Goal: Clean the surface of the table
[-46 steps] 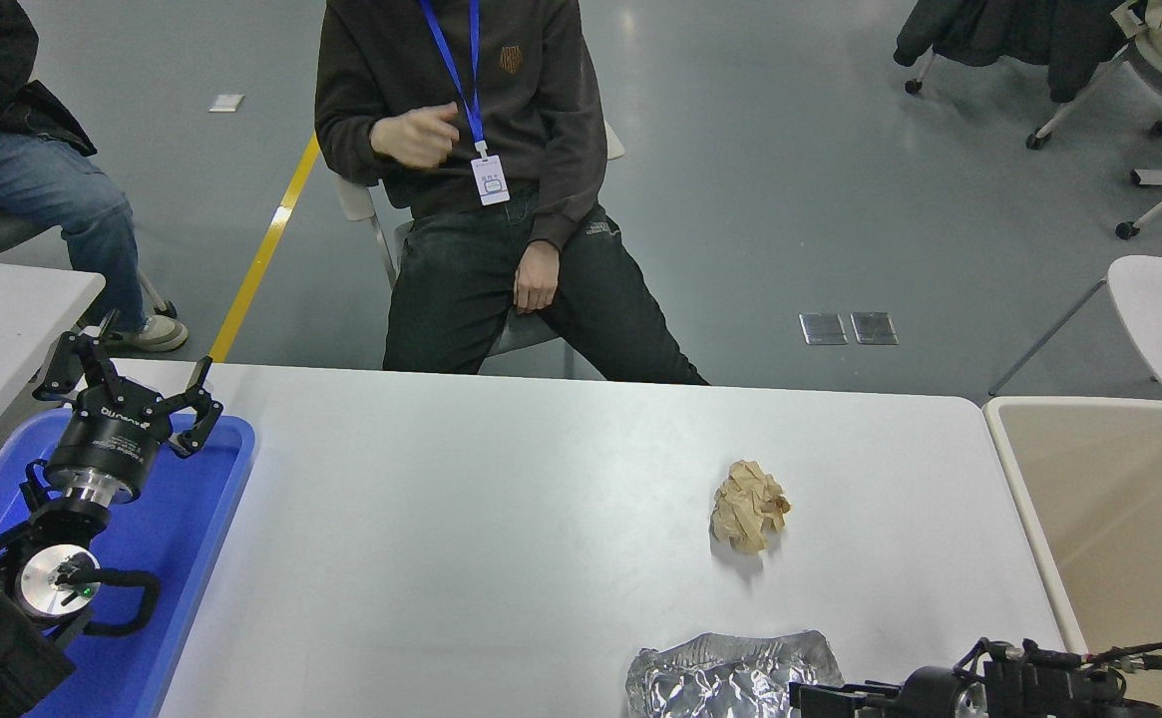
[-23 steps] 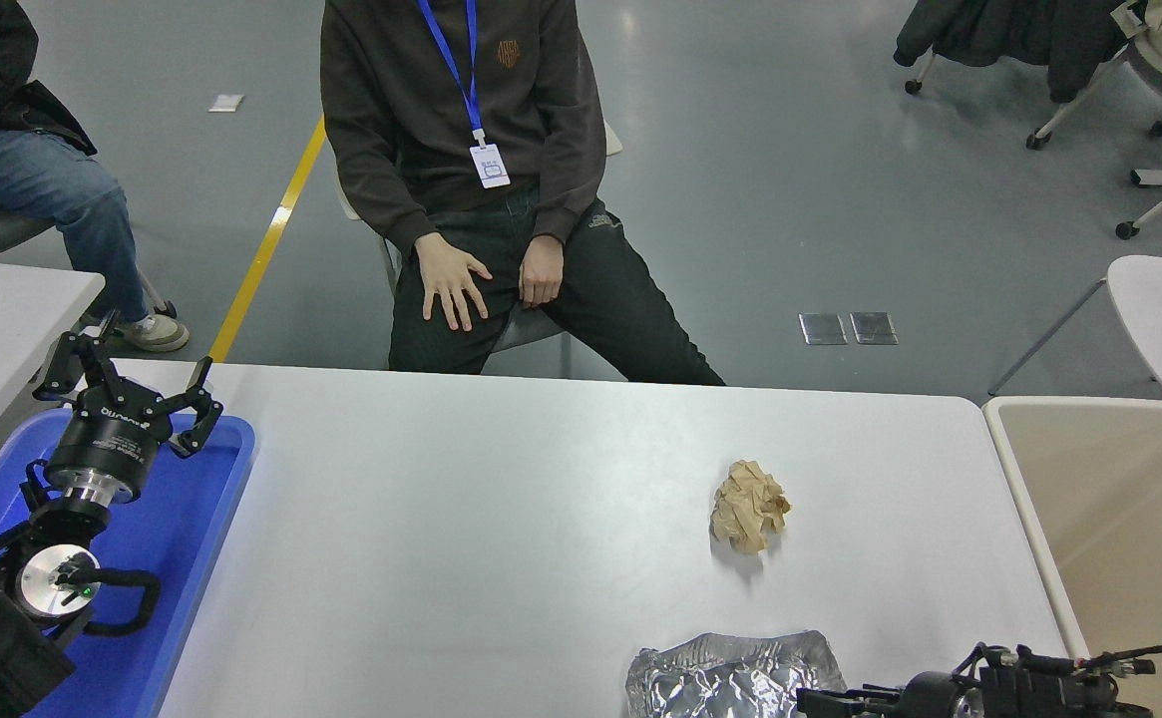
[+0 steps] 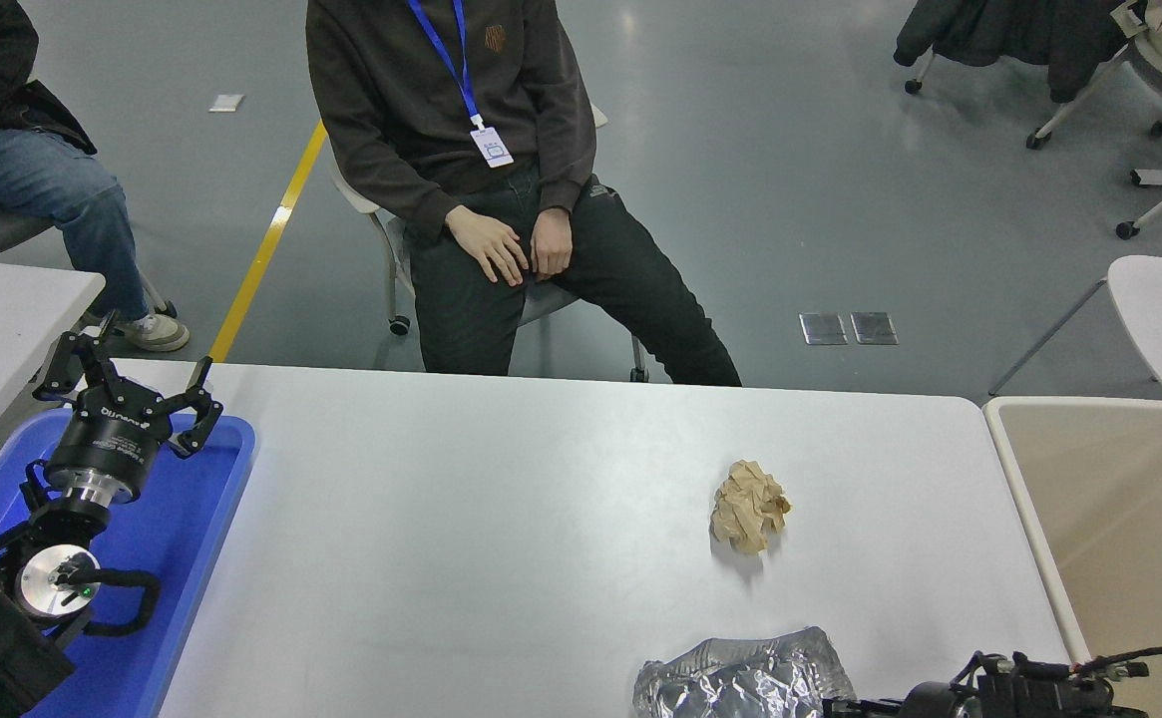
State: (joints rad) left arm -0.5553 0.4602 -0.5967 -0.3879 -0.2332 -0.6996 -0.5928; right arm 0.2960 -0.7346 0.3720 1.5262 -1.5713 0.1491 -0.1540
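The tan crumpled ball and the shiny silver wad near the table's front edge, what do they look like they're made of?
The tan crumpled ball looks like brown paper: matte, with sharp dull creases. The shiny silver wad looks like aluminium foil or metallised wrap: mirror-bright, with many small glinting facets. The picture cannot settle which.

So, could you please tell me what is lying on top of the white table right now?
On the table surface: a crumpled brown paper ball and crumpled foil, its near edge cut off by the frame.
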